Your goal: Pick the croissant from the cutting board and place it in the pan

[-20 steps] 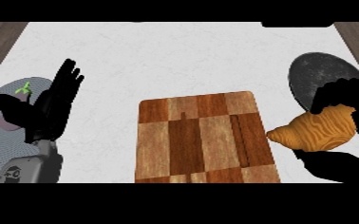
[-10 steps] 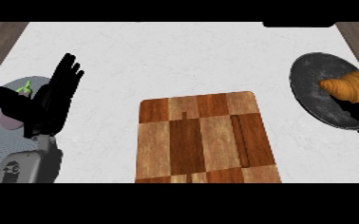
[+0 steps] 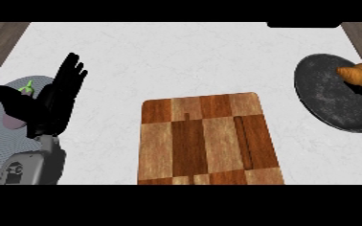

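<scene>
I see croissant in pan, right edge; board bare. Placing looks done. Left hand spread, resting at left; right hand out of view.

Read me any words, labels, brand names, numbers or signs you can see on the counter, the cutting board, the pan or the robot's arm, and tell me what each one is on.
No readable text anywhere.
Cutting board: only wood grain, no print.
Pan and croissant: no label or mark.
Left forearm: a small dark mark on the grey casing, too small to read.
Left hand: plain black.
</scene>
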Controlling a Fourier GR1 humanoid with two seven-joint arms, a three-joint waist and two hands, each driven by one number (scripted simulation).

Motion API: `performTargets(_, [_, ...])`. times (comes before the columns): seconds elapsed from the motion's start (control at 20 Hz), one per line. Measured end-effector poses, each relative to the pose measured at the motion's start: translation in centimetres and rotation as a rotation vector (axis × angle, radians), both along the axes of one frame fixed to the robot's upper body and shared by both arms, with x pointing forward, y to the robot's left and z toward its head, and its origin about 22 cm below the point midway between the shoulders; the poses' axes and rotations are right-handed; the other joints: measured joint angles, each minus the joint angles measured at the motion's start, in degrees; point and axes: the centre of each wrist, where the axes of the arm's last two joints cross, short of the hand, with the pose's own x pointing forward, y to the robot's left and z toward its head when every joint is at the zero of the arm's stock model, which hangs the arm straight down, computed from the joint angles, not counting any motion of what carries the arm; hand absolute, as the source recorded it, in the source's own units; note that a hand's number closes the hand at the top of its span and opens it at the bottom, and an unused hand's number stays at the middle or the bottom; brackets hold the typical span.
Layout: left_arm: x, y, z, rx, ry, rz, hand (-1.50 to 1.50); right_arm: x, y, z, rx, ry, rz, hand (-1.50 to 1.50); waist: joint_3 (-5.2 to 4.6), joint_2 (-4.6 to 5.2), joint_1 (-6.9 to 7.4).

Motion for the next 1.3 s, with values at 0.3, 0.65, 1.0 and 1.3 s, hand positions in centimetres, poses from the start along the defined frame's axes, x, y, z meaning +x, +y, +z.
performTargets(0.3, [-0.1,-0.5,-0.2,0.003,-0.004,-0.003,0.00,2.6,-1.7,-5.0,0.013,0.045,0.056,1.50,0.02,0.10,0.43])
performTargets(0.65, [0.2,-0.5,-0.3,0.003,-0.003,-0.010,0.00,4.1,-2.8,-8.9,0.057,0.178,-0.052,-1.50,0.05,0.35,0.98])
performTargets(1.0, [0.0,-0.1,0.1,0.011,-0.008,-0.014,0.00,3.8,-4.3,-10.9,0.167,0.281,-0.062,-1.50,0.11,0.43,1.24])
performTargets(1.3, [0.0,0.1,-0.4,0.006,-0.004,-0.009,0.00,3.1,-6.4,-10.0,0.379,0.169,-0.023,-1.50,0.13,0.38,0.77])
